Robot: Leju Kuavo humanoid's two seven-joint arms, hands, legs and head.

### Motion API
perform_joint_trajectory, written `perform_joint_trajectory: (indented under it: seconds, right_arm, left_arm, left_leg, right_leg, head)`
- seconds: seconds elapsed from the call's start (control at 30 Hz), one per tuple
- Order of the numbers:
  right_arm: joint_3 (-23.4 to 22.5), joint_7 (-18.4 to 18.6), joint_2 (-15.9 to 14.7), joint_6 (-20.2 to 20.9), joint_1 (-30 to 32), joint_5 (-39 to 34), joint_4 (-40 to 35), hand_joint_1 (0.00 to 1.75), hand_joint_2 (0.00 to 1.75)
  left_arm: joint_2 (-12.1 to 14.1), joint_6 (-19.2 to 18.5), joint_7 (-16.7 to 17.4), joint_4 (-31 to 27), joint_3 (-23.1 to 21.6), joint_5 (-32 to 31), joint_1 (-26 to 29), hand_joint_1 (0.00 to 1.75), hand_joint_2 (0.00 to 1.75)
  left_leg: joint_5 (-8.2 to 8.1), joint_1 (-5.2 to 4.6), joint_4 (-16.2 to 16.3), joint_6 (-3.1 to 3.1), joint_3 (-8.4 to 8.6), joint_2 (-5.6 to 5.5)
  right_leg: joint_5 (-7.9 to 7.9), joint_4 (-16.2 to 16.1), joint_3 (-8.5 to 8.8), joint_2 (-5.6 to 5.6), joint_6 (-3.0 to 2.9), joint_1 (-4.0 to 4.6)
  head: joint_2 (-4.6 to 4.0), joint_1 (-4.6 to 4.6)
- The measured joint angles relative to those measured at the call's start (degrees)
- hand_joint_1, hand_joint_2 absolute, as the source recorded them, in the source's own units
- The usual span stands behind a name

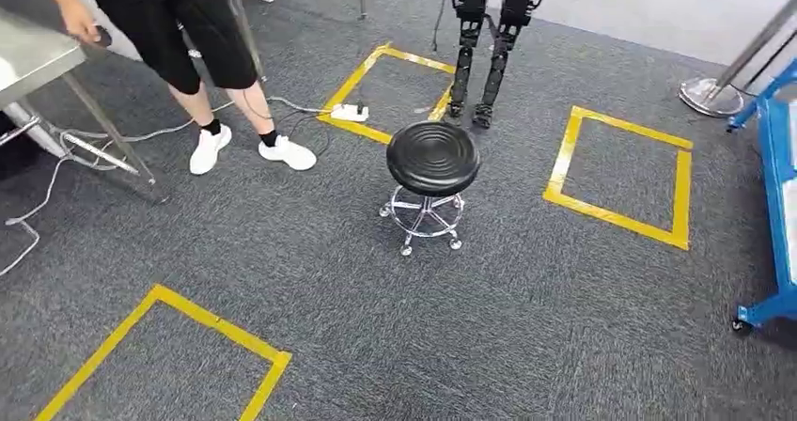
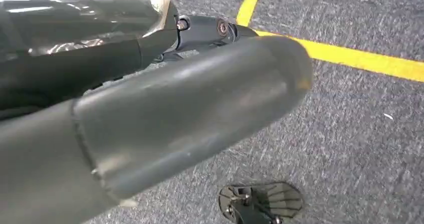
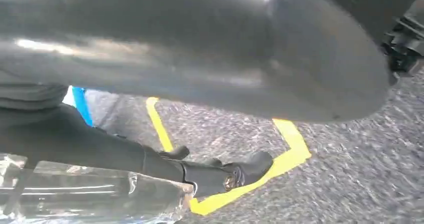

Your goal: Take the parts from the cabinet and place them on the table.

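My left hand (image 2: 150, 119) hangs over grey carpet, its thick grey thumb in front and its dark fingers (image 2: 210, 31) stretched out behind. Floor shows in the narrow gap between them and nothing lies there. My right hand (image 3: 200, 49) hangs the same way, with carpet and yellow tape visible between the thumb and the dark fingers (image 3: 215, 176). A clear shiny film (image 2: 75, 14) lies along the far side of the left fingers, and another film (image 3: 90, 194) along the right ones; I cannot tell what it is. A metal table (image 1: 28, 54) stands at the far left.
A black round stool (image 1: 432, 158) on castors stands straight ahead. A person (image 1: 179, 26) stands by the table, with cables and a power strip (image 1: 350, 113) on the floor. Another robot's legs (image 1: 479, 45) stand behind. A blue wheeled rack (image 1: 775, 205) is at the right. Yellow tape squares (image 1: 620, 177) mark the carpet.
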Motion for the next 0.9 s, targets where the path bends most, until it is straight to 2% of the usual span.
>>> perform_joint_trajectory:
  seconds: [0.03,0.07,0.1,0.13,0.17,0.2,0.23,0.27,0.3,0.33,0.37,0.4,0.43,0.47,0.5,0.53,0.57,0.6,0.63,0.67,0.7,0.73,0.77,0.8,0.83,0.87,0.9]
  right_arm:
    - [0.6,0.5,0.0,0.1,0.0,0.9,0.0,0.00,0.00]
    - [1.3,0.9,0.2,0.2,0.0,1.7,0.0,0.00,0.00]
    - [1.8,1.2,0.4,0.3,0.0,2.2,0.0,0.00,0.00]
    - [2.2,1.5,0.4,0.3,-0.1,2.5,0.0,0.00,0.00]
    - [2.7,1.5,0.7,0.4,-0.4,2.8,0.0,0.00,0.00]
    - [2.9,1.5,0.9,0.4,-0.6,2.9,0.0,0.00,0.00]
    - [3.3,1.6,1.0,0.4,-0.6,2.9,0.0,0.00,0.00]
    - [3.5,1.6,1.0,0.4,-0.5,3.0,0.0,0.00,0.00]
    - [3.7,1.6,1.0,0.4,-0.4,3.0,0.0,0.00,0.00]
    - [3.8,1.6,1.1,0.5,-0.4,3.0,0.0,0.00,0.00]
    - [3.8,1.7,1.1,0.5,-0.5,3.0,0.0,0.00,0.00]
    - [3.9,1.7,1.1,0.6,-0.6,3.0,0.0,0.00,0.00]
    - [4.0,1.7,1.1,0.7,-0.9,3.2,0.0,0.00,0.00]
    - [4.3,1.7,1.1,0.9,-1.1,3.5,0.0,0.00,0.00]
    - [4.5,1.7,1.1,1.3,-1.1,3.8,0.0,0.00,0.00]
    - [4.9,1.7,1.0,1.4,-1.0,4.0,0.0,0.00,0.00]
    - [5.1,1.7,1.0,1.6,-1.0,4.2,0.0,0.00,0.00]
    - [5.2,1.8,0.9,1.8,-1.0,4.4,0.0,0.00,0.00]
    - [5.2,1.8,1.0,1.9,-1.1,4.4,0.0,0.00,0.00]
    - [5.3,1.8,1.0,2.2,-1.4,4.4,0.0,0.00,0.00]
    - [5.4,1.8,1.0,2.4,-1.5,4.4,0.0,0.00,0.00]
    - [5.6,1.8,1.0,2.4,-1.6,4.4,0.0,0.00,0.00]
    - [5.6,1.8,0.9,2.4,-1.5,4.4,0.0,0.00,0.00]
    - [5.6,1.8,0.9,2.4,-1.4,4.4,0.0,0.00,0.00]
    - [5.6,1.8,0.8,2.4,-1.3,4.3,0.0,0.00,0.00]
    - [5.6,1.8,0.7,2.4,-1.3,4.3,0.0,0.00,0.00]
    - [5.6,1.8,0.6,2.4,-1.4,4.3,0.0,0.00,0.00]
  left_arm:
    - [-0.1,1.0,0.7,0.0,0.2,0.6,-0.1,0.00,0.00]
    - [-0.1,2.0,1.2,0.0,0.7,1.1,-0.2,0.00,0.00]
    - [-0.1,2.8,1.5,0.0,1.2,1.4,-0.2,0.00,0.00]
    - [-0.2,3.1,1.6,0.0,1.6,1.7,-0.1,0.00,0.00]
    - [-0.3,3.4,1.9,0.0,1.8,1.8,0.2,0.00,0.00]
    - [-0.4,3.5,2.0,0.0,2.0,1.9,0.4,0.00,0.00]
    - [-0.4,3.5,2.1,0.0,2.3,2.0,0.5,0.00,0.00]
    - [-0.4,3.6,2.1,0.0,2.6,2.0,0.6,0.00,0.00]
    - [-0.4,3.6,2.1,0.0,2.7,2.1,0.6,0.00,0.00]
    - [-0.4,3.7,2.1,0.0,2.8,2.1,0.6,0.00,0.00]
    - [-0.4,3.7,2.1,0.0,2.9,2.1,0.6,0.00,0.00]
    - [-0.5,3.8,2.1,0.0,2.9,2.1,0.6,0.00,0.00]
    - [-0.6,3.8,2.2,0.1,2.9,2.1,0.7,0.00,0.00]
    - [-0.7,4.3,2.4,0.1,3.1,2.3,0.7,0.00,0.00]
    - [-0.7,4.8,2.8,0.1,3.3,2.8,0.6,0.00,0.00]
    - [-0.9,5.1,2.9,0.1,3.7,3.1,0.6,0.00,0.00]
    - [-1.0,5.3,2.9,0.1,4.0,3.2,0.6,0.00,0.00]
    - [-1.3,5.4,2.9,0.0,4.1,3.2,0.5,0.00,0.00]
    - [-1.3,5.6,2.8,0.0,4.2,3.2,0.6,0.00,0.00]
    - [-1.3,5.7,2.7,0.0,4.2,3.2,0.7,0.00,0.00]
    - [-1.3,6.0,2.6,0.0,4.3,3.2,0.7,0.00,0.00]
    - [-1.4,6.2,2.4,0.0,4.3,3.0,0.7,0.00,0.00]
    - [-1.5,6.2,2.1,0.0,4.3,2.9,0.7,0.00,0.00]
    - [-1.5,5.8,1.8,0.0,4.3,2.8,0.7,0.00,0.00]
    - [-1.6,5.6,1.7,0.0,4.3,2.8,0.7,0.00,0.00]
    - [-1.6,5.5,1.7,0.0,4.2,2.7,0.7,0.00,0.00]
    - [-1.6,5.2,1.7,0.0,4.2,2.6,0.7,0.00,0.00]
  left_leg:
    - [-0.02,0.11,-0.1,-0.23,0.22,0.77]
    - [-0.43,0.17,0.2,-0.73,0.21,0.72]
    - [-1.54,0.56,1.5,-1.30,-0.14,-2.81]
    - [-3.43,0.87,4.0,-1.45,-1.20,-5.16]
    - [-6.43,0.97,9.1,-1.64,-3.42,-6.74]
    - [-8.60,0.98,13.9,-1.88,-5.67,-7.28]
    - [-9.47,1.05,17.0,-2.13,-7.16,-7.42]
    - [-8.93,1.30,18.0,-2.31,-7.68,-7.42]
    - [-7.14,1.64,16.2,-2.54,-7.02,-7.41]
    - [-4.57,2.00,12.6,-2.78,-5.39,-7.44]
    - [-1.52,2.52,7.2,-3.12,-2.96,-8.00]
    - [-0.03,3.20,3.1,-3.57,-1.30,-10.61]
    - [-1.11,2.95,1.9,-3.66,-0.92,-12.37]
    - [-1.10,2.86,2.5,-2.92,-1.40,-11.78]
    - [-1.04,2.41,2.5,-2.53,-1.40,-11.17]
    - [-0.94,1.90,2.5,-1.85,-1.35,-10.59]
    - [-0.51,1.84,2.0,-1.15,-1.36,-9.85]
    - [-0.12,2.00,1.7,-0.48,-1.33,-8.95]
    - [-0.03,1.90,1.6,-0.02,-1.43,-8.52]
    - [-0.01,1.81,1.6,0.61,-1.56,-7.55]
    - [-0.02,1.69,1.6,0.62,-1.65,-6.71]
    - [-0.02,1.55,1.6,0.62,-1.77,-5.86]
    - [-0.02,1.40,1.6,0.62,-1.81,-5.13]
    - [-0.02,1.34,1.6,0.62,-1.82,-4.44]
    - [-0.03,1.30,1.6,0.60,-1.80,-3.78]
    - [-0.07,1.30,1.6,0.54,-1.66,-3.11]
    - [-0.10,1.24,1.6,0.45,-1.53,-2.53]
  right_leg:
    - [0.03,-0.1,-0.08,0.75,-0.14,0.09]
    - [0.53,-0.6,0.46,1.52,-0.81,-1.17]
    - [0.72,-0.7,0.70,2.09,-1.00,-1.41]
    - [1.02,-0.7,0.57,2.58,-1.79,-1.65]
    - [1.09,-0.7,0.39,3.45,-1.95,-1.57]
    - [1.14,-0.6,0.23,4.31,-1.98,-1.54]
    - [1.16,-0.6,0.18,5.03,-1.94,-1.52]
    - [1.18,-0.6,0.27,5.83,-1.91,-1.57]
    - [1.17,-0.5,0.34,6.56,-1.88,-1.69]
    - [1.15,-0.2,0.34,7.35,-1.84,-1.85]
    - [1.03,0.3,0.25,8.28,-1.67,-2.08]
    - [0.72,0.9,-0.23,8.96,-1.12,-2.04]
    - [0.44,2.0,-1.04,9.58,-0.46,-1.48]
    - [0.64,2.0,-1.36,10.29,-0.12,-1.54]
    - [0.94,1.8,-1.75,10.67,0.36,-1.56]
    - [1.28,1.5,-2.01,11.38,0.92,-1.59]
    - [1.36,1.4,-2.69,12.03,1.51,-1.59]
    - [0.92,2.5,-2.86,10.27,1.51,-1.95]
    - [-0.41,4.6,-4.12,7.49,1.32,-1.59]
    - [-2.60,8.9,-6.37,6.15,0.96,-1.64]
    - [-4.42,13.2,-8.47,5.71,0.80,-1.64]
    - [-5.80,17.1,-10.26,5.56,0.89,-1.57]
    - [-6.07,18.9,-10.89,5.49,1.22,-1.60]
    - [-5.53,18.0,-10.13,5.32,1.57,-1.62]
    - [-4.22,14.6,-8.06,5.02,2.01,-1.60]
    - [-2.56,9.4,-5.09,4.21,2.34,-1.58]
    - [-1.30,4.5,-2.17,2.26,2.38,-1.54]
  head:
    - [0.00,0.04]
    - [0.00,0.07]
    - [0.00,-0.18]
    - [0.00,-0.26]
    - [0.00,-0.26]
    - [0.00,-0.24]
    - [0.00,-0.26]
    - [0.00,-0.26]
    - [0.00,-0.24]
    - [0.00,-0.24]
    - [0.00,-0.26]
    - [0.00,-0.26]
    - [0.00,-0.50]
    - [0.00,-0.24]
    - [0.00,-0.24]
    - [0.00,-0.22]
    - [0.00,-0.31]
    - [0.00,-0.28]
    - [0.00,0.00]
    - [0.00,0.39]
    - [0.00,0.39]
    - [0.00,0.42]
    - [0.00,0.42]
    - [0.00,0.39]
    - [0.00,0.44]
    - [0.00,0.42]
    - [0.00,0.44]
